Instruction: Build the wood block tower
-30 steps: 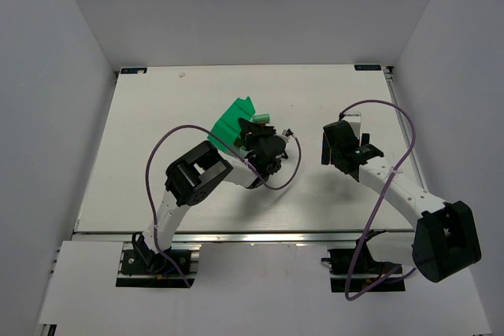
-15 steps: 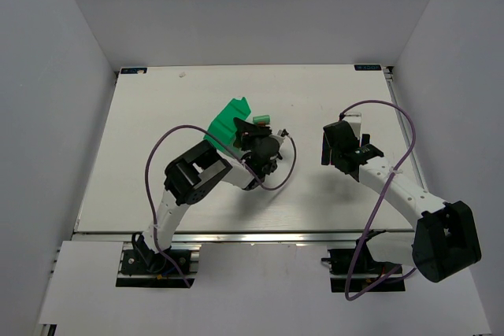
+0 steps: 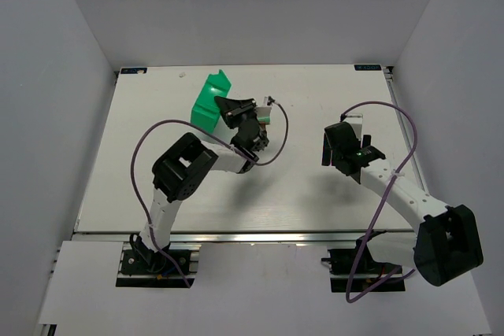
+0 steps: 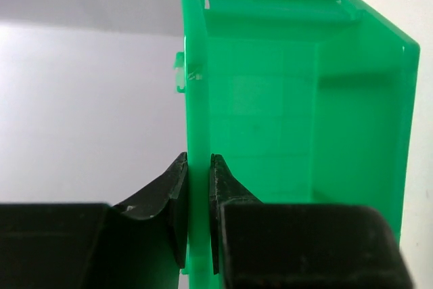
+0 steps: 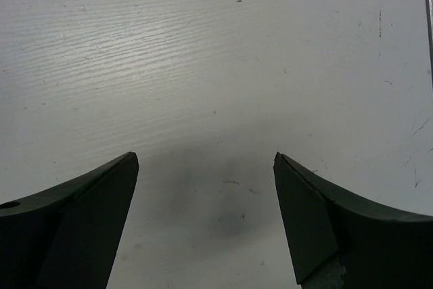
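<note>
My left gripper (image 4: 198, 167) is shut on the side wall of a green plastic bin (image 4: 304, 99), its two fingers pinching the thin wall from either side. From above, the bin (image 3: 209, 100) hangs tilted at the far-left middle of the table, with the left gripper (image 3: 235, 108) at its right edge. A small green and pale piece (image 3: 264, 115) shows just right of the left wrist; whether it is the wood block tower I cannot tell. My right gripper (image 5: 206, 160) stands open over bare white table, nothing between its fingers.
The white table (image 3: 142, 155) is bounded by grey walls on three sides. A purple cable (image 3: 276, 135) loops off the left wrist. The right arm (image 3: 394, 186) reaches in from the near right corner.
The left arm has carried the green bin away from me and to the left, turning it as it went. The right arm has stayed put with its jaws wide.
</note>
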Controlling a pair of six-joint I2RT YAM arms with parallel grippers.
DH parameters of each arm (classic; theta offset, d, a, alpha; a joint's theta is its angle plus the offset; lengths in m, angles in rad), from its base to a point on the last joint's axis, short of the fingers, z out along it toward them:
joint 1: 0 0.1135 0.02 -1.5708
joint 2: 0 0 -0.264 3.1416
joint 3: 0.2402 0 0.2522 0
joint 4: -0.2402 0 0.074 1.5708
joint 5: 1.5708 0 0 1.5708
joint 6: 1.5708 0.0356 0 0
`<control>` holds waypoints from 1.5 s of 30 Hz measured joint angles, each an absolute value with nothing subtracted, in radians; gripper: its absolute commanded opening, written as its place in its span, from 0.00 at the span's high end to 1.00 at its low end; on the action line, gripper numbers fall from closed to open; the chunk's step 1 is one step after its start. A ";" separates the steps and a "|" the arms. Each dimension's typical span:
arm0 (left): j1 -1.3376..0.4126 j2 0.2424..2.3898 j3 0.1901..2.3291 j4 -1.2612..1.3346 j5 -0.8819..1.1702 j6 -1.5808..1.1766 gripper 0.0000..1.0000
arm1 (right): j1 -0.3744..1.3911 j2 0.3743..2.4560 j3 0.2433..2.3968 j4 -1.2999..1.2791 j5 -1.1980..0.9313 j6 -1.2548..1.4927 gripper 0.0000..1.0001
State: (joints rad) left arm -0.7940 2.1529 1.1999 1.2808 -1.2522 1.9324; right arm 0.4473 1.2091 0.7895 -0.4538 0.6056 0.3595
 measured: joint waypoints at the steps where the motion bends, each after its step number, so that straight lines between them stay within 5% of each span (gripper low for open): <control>1: -0.786 2.130 1.200 1.283 -1.257 1.908 1.00 | 0.447 1.208 0.787 -0.455 0.604 0.360 0.14; 5: -0.765 2.008 1.213 1.181 -1.279 1.665 1.00 | 0.447 1.204 0.787 -0.455 0.600 0.363 0.14; 9: -0.762 1.901 1.349 0.730 -1.246 1.189 1.00 | 0.447 1.190 0.786 -0.455 0.599 0.364 0.14; 12: -0.744 1.830 1.494 0.248 -1.049 0.734 1.00 | 0.447 1.170 0.779 -0.453 0.596 0.363 0.14; 17: -0.699 1.603 1.414 -0.059 -0.815 0.329 1.00 | 0.447 1.153 0.768 -0.445 0.572 0.360 0.14; 28: -0.368 1.319 0.987 -0.222 -0.605 -0.104 1.00 | 0.447 1.135 0.738 -0.373 0.424 0.300 0.14; 45: 0.091 1.591 0.983 -0.105 -0.193 -0.078 1.00 | 0.447 1.285 0.851 -0.259 0.244 0.213 0.14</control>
